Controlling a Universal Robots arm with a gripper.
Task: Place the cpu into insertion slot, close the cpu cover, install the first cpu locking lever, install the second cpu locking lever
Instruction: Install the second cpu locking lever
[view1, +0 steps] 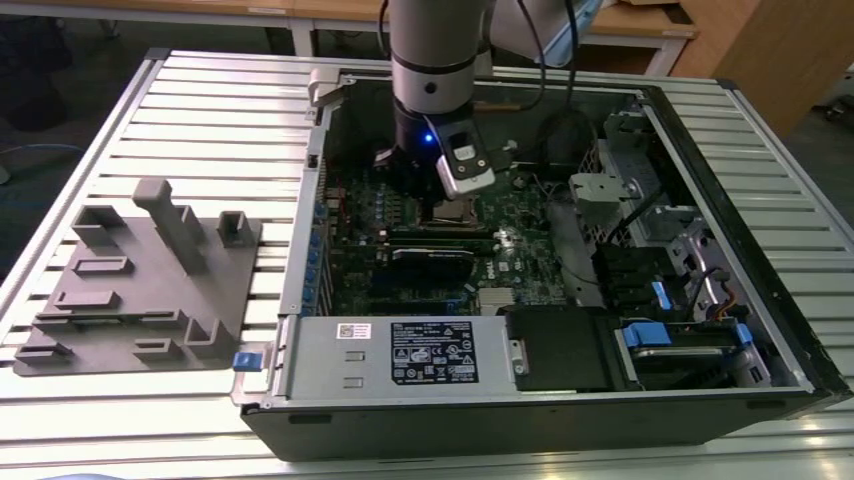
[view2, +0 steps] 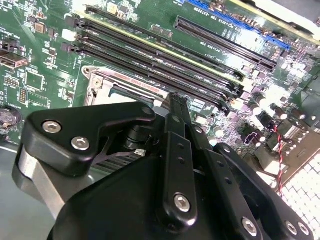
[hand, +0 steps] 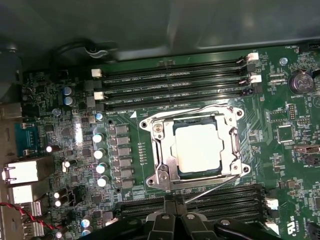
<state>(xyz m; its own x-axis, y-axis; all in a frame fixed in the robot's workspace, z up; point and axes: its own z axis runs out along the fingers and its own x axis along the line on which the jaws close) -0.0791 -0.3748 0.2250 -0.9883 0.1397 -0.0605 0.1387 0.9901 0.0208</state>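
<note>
CPU (hand: 198, 148), seated in the insertion slot (hand: 176, 172) on the green circuit board (hand: 285, 150), with the CPU cover (hand: 227, 145) lying closed around it as a silver frame, its pale metal top showing through the cut-out centre. In the first wrist view a thin wire lever (hand: 210, 190) slants from the socket's corner toward the long black slots (hand: 220, 205) next to it, raised off the frame; another wire (hand: 190, 111) runs along the frame's far edge. The same view shows the tool (hand: 172, 217) at the picture's edge, its black fingers (hand: 159, 222) drawn close together near the slanting lever's end; whether they pinch the wire cannot be told.

In the second wrist view the tool's black linkage (view2: 175, 165) stands in front of the socket, of which a silvery corner (view2: 107, 80) shows beside the long slots (view2: 165, 62).

In the exterior view the arm (view1: 434, 70) reaches down into an open computer case (view1: 694, 400) lying on a slatted metal surface (view1: 200, 120). The case holds the circuit board (view1: 514, 215), with the socket (view1: 457, 211) just below the wrist, a grey power supply (view1: 387, 355) and drive bays (view1: 667, 340). A grey fixture block (view1: 140, 290) rests on the surface at the exterior view's left.
</note>
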